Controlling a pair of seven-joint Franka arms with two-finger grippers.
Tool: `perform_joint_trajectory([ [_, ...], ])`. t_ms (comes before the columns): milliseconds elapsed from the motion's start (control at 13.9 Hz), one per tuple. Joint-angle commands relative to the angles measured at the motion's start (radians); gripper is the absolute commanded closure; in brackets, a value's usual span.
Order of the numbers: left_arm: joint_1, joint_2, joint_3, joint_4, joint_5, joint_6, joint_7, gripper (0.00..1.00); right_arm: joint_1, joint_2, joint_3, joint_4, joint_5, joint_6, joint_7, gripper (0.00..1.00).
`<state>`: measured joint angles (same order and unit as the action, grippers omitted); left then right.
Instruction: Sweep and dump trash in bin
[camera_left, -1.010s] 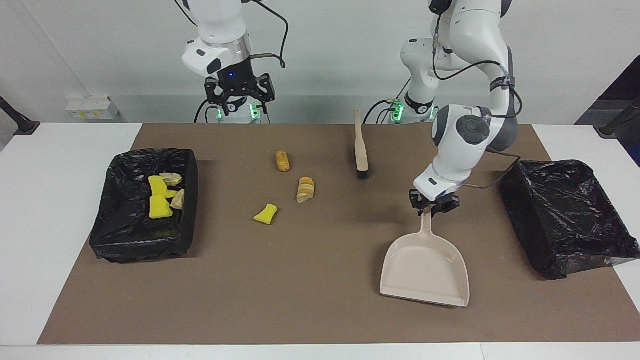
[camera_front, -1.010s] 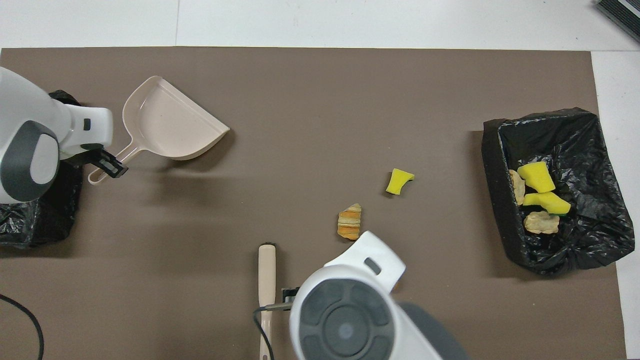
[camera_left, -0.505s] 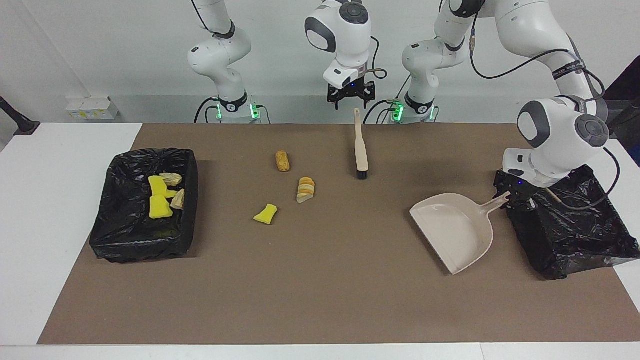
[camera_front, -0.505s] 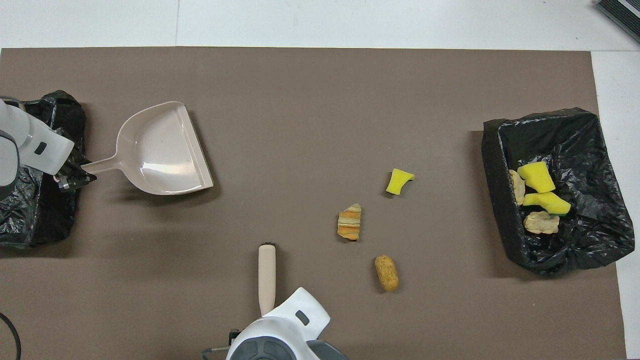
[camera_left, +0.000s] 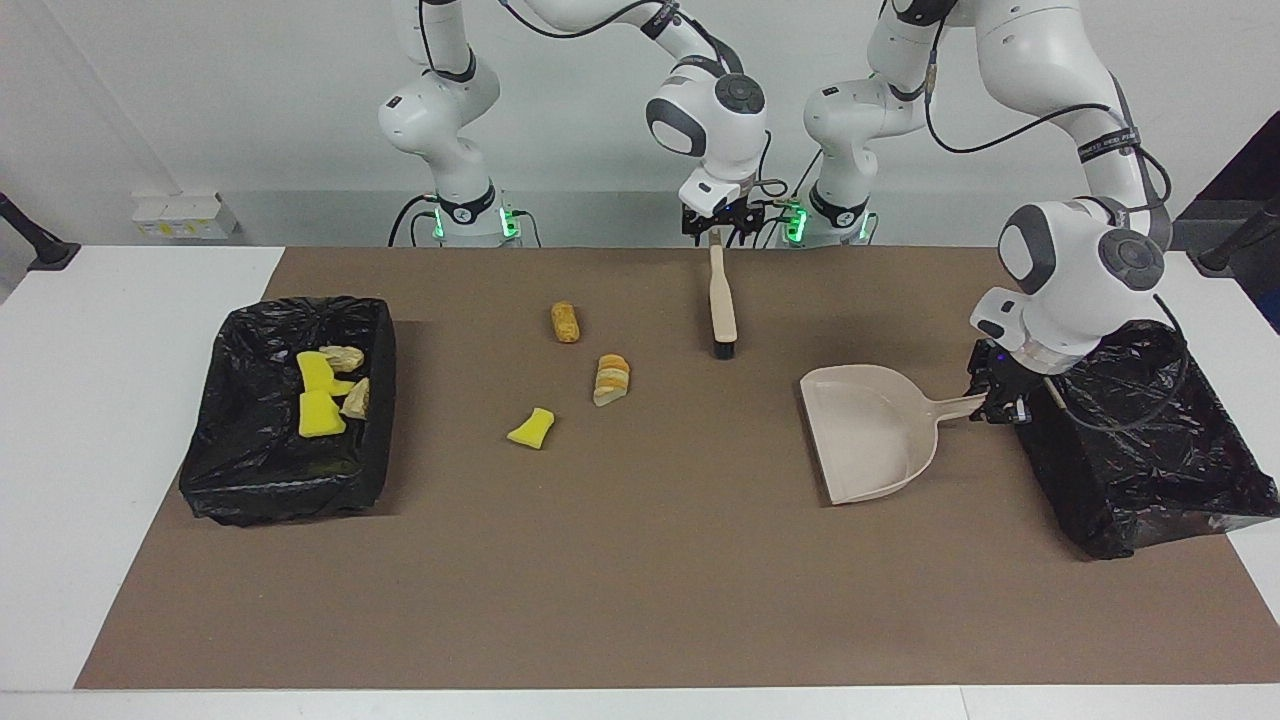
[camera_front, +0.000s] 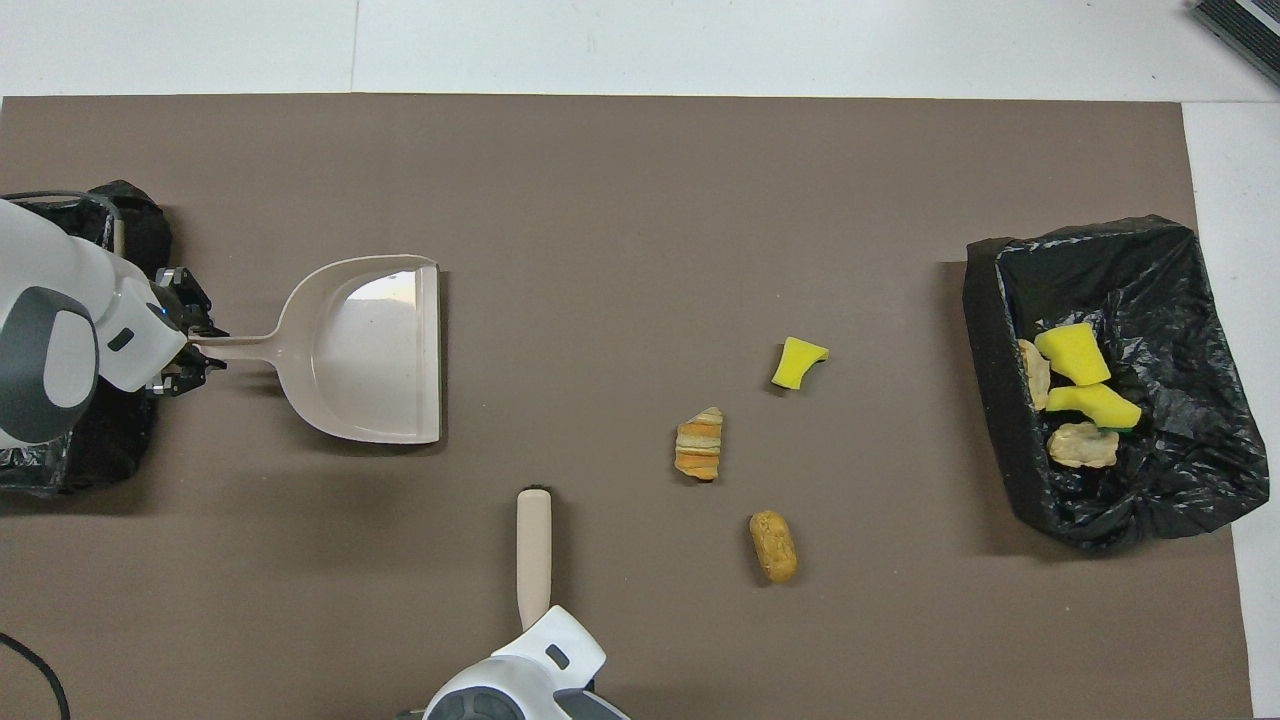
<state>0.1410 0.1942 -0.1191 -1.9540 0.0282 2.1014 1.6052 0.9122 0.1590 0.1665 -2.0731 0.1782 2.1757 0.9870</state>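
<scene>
Left pincer clamps dustpan handle; right pincer straddles brush handle, grip unclear.

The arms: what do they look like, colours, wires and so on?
Both arms are glossy white with rounded joints and dark grey round joint caps. Black cables loop along them, green lights glow at their bases, and the left gripper and right gripper are small and black.

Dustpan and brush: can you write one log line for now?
left hand: shut on dustpan handle | right hand: at brush handle | three trash bits on mat
</scene>
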Motion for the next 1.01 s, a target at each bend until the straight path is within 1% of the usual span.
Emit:
perform_joint_trajectory([
  [0,-0.014,-0.061,0.012,-0.074,-0.002,0.042,0.021,1.0,0.002,-0.038,-0.005,-0.054,0.004,0.035,0.016,0.26],
  [72,-0.018,-0.061,0.012,-0.074,-0.002,0.042,0.021,1.0,0.005,-0.033,-0.005,-0.062,0.004,0.042,0.018,0.26],
  [216,-0.023,-0.062,0.012,-0.075,-0.002,0.042,0.019,1.0,0.023,-0.021,-0.005,-0.064,0.004,0.061,0.019,0.31],
  [289,-0.024,-0.062,0.012,-0.075,-0.002,0.042,0.019,1.0,0.024,-0.019,-0.007,-0.061,0.004,0.062,0.019,0.37],
  [361,-0.027,-0.062,0.012,-0.075,-0.002,0.042,0.018,1.0,0.024,-0.019,-0.007,-0.059,0.004,0.062,0.021,0.47],
  [433,-0.027,-0.062,0.012,-0.075,-0.002,0.042,0.018,1.0,0.024,-0.019,-0.007,-0.059,0.004,0.064,0.041,0.72],
  [505,-0.029,-0.062,0.012,-0.078,-0.002,0.042,0.016,1.0,0.024,-0.018,-0.007,-0.059,0.003,0.065,0.054,0.93],
  [577,-0.029,-0.064,0.012,-0.082,-0.002,0.043,0.013,1.0,0.024,-0.016,-0.005,-0.056,0.006,0.065,0.061,1.0],
  [794,-0.046,-0.064,0.012,-0.08,-0.002,0.051,0.009,1.0,0.008,-0.018,-0.007,-0.038,0.02,0.056,0.12,1.0],
  [938,-0.049,-0.062,0.01,-0.077,-0.001,0.052,-0.039,1.0,0.01,-0.022,-0.015,-0.038,-0.005,0.052,0.127,1.0],
])
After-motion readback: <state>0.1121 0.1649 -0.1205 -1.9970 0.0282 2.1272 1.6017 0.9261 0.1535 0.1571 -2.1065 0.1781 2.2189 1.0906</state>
